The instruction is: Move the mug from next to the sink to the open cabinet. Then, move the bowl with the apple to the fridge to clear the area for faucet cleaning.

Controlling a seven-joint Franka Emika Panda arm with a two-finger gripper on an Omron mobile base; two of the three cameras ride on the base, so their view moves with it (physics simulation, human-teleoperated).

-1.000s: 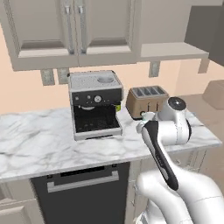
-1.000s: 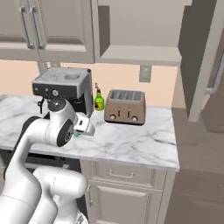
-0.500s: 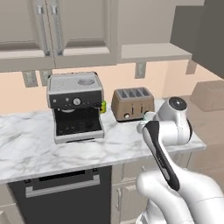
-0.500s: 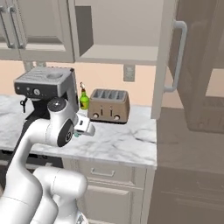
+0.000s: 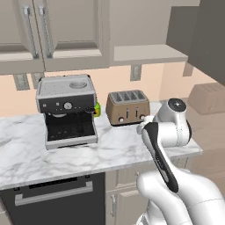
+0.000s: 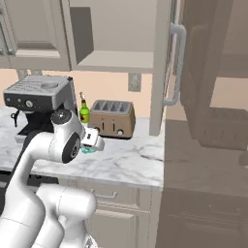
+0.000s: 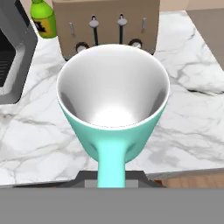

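The teal mug hangs upright over the marble counter, its pale inside empty and its handle pointing back at my hand. My gripper is shut on that handle. In the right base view the gripper sits at the front of the counter, with a sliver of the mug below it. The open cabinet is above and to the right, its flat shelf bare and its door swung out. The sink, faucet, bowl and apple are out of view.
A brown toaster stands just beyond the mug, also seen as the toaster. A green bottle and a coffee machine are to its left. A tall glossy brown surface rises right of the counter's end.
The base has driven to the right along the counter, so the coffee machine and toaster slid left in both base views and the open cabinet came closer. The mug stays in the gripper.
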